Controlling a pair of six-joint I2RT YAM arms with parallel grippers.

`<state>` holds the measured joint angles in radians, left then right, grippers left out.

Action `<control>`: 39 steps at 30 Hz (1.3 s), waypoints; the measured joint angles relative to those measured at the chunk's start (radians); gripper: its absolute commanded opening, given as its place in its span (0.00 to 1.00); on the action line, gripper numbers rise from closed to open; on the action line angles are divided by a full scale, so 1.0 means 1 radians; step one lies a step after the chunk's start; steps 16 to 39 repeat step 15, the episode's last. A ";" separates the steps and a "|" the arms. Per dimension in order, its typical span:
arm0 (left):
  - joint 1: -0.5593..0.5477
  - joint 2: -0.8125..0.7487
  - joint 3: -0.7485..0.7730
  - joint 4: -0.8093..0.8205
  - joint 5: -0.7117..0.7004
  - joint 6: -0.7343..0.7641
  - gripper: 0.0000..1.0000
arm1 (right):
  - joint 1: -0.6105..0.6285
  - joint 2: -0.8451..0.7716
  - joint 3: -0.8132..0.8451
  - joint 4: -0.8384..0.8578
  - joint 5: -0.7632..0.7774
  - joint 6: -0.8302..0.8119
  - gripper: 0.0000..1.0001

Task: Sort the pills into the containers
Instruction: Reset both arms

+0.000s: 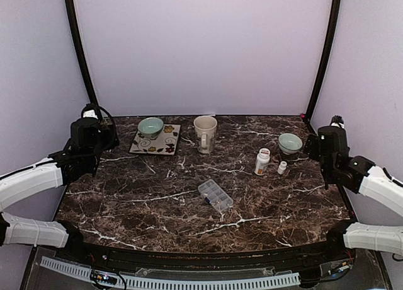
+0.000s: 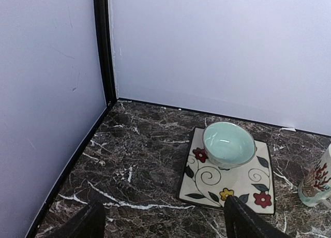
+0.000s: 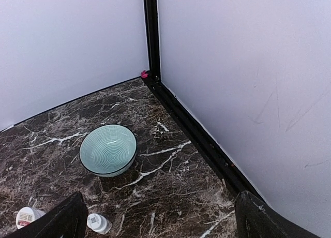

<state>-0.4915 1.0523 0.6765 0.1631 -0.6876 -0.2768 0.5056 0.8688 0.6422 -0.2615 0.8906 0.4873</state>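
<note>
We find the containers (image 1: 215,195), a small rectangular tray of clear plastic with two rows of square compartments, lying at a diagonal near the middle of the surface (image 1: 157,205), well apart from both arms. The surface is a glossy dark brown marble pattern with white veins, bounded by plain pale walls and black corner posts. At the back left, a square cream plate (image 1: 166,142) with painted flowers and leafy scrolls carries a smooth, round, pale green bowl (image 1: 150,126). Just to its right stands a tall cream mug (image 1: 205,133). At the back right sits a second pale green bowl (image 1: 289,142), ringed inside with fine concentric lines and rimmed in a dark colour. Near it stand a white cylindrical pill bottle (image 1: 262,162) with an orange label and a smaller white vial (image 1: 282,168). The left arm is folded back at the left edge, with its wrist raised and aimed at the plate. The left gripper (image 2: 164,204) is spread wide and holds nothing. The right arm mirrors this at the right edge, facing the back right corner. The right gripper (image 3: 160,196) is likewise fully parted and empty.
</note>
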 measured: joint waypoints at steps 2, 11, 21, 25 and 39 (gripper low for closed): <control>0.029 -0.004 -0.023 0.005 0.031 0.000 0.81 | -0.011 -0.029 -0.042 0.029 -0.011 -0.007 1.00; 0.057 0.029 -0.046 0.064 0.115 0.015 0.81 | -0.016 0.038 -0.040 0.039 0.031 0.078 0.97; 0.064 0.038 -0.053 0.076 0.131 0.015 0.81 | -0.016 0.101 0.007 -0.001 0.064 0.136 0.99; 0.064 0.038 -0.053 0.076 0.131 0.015 0.81 | -0.016 0.101 0.007 -0.001 0.064 0.136 0.99; 0.064 0.038 -0.053 0.076 0.131 0.015 0.81 | -0.016 0.101 0.007 -0.001 0.064 0.136 0.99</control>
